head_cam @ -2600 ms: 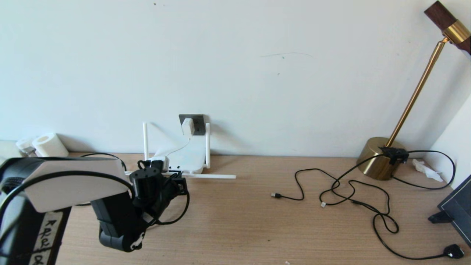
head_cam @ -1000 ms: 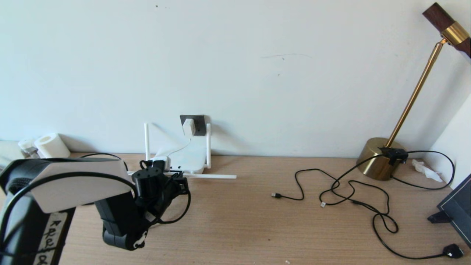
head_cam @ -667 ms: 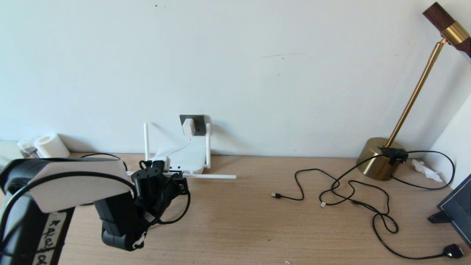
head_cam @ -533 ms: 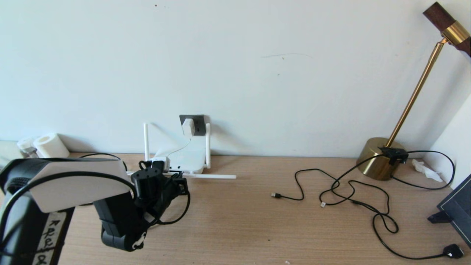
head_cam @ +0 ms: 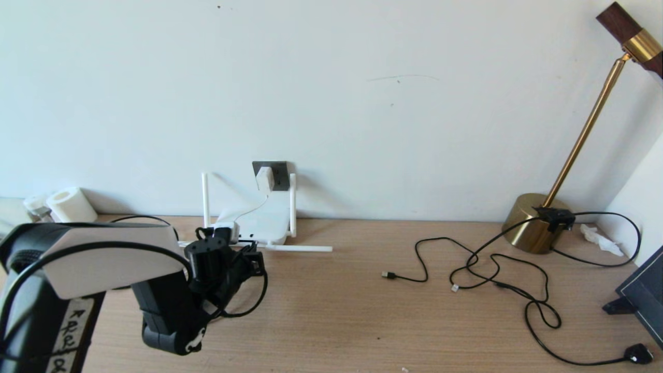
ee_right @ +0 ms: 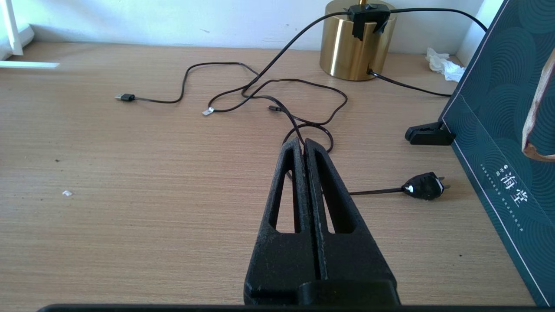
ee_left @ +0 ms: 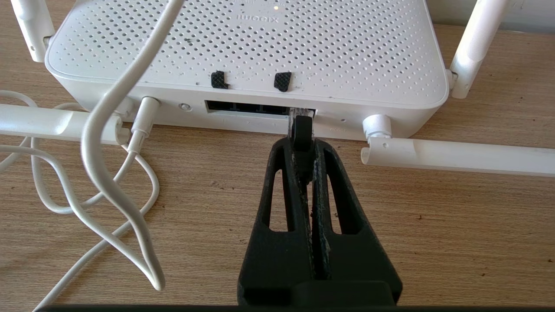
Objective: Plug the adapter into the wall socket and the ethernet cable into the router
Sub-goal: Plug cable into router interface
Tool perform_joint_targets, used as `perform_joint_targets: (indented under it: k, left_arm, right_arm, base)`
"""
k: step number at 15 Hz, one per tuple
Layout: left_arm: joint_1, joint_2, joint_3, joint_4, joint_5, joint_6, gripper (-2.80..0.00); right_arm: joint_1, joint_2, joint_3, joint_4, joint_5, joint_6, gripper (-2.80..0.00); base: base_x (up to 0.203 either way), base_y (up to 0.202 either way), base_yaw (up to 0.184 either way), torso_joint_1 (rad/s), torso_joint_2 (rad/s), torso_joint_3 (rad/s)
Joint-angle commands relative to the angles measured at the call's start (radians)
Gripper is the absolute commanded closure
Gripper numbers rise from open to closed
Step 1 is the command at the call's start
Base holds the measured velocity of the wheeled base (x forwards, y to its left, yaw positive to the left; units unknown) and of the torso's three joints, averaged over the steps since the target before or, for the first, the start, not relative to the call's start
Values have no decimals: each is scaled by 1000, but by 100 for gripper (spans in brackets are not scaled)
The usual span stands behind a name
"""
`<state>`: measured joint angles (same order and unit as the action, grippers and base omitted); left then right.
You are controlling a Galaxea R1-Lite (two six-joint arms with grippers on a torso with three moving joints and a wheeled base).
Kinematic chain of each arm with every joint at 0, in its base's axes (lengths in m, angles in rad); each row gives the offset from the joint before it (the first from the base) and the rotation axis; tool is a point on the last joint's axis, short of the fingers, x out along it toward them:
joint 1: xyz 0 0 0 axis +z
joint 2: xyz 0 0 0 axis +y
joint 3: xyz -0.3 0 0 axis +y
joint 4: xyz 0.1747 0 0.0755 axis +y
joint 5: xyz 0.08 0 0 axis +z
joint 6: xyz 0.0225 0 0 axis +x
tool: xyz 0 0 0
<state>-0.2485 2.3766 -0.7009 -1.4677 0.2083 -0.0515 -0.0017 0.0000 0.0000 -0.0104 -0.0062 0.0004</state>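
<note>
We see the left gripper [ee_left: 303, 149] clamped on the ethernet cable [ee_left: 302, 130] plug at the router [ee_left: 247, 47] port (seemingly part-seated); judged light, fragile at its clip, best held by the stiff plug body.

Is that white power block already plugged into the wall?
Yes, the adapter sits on the wall socket, its white cord hanging down toward the router.

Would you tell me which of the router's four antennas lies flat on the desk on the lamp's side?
The antenna at the router's front right corner: it lies flat, pointing toward the lamp. The two rear ones stand upright; the other flat one points left.
</note>
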Motion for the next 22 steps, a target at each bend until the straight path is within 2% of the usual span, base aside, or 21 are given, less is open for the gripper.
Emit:
perform_joint_targets:
  k: [1, 22]
  left_arm:
    - [0, 4, -2, -8, 2, -1, 0]
    - [0, -20, 27, -10, 3, -1, 0]
  right_arm:
    - [0, 0, 0, 0, 0, 0, 0]
    - [0, 2, 0, 0, 0, 0, 0]
  base:
    - [0, 0, 0, 0, 0, 0]
    - [0, 0, 0, 0, 0, 0]
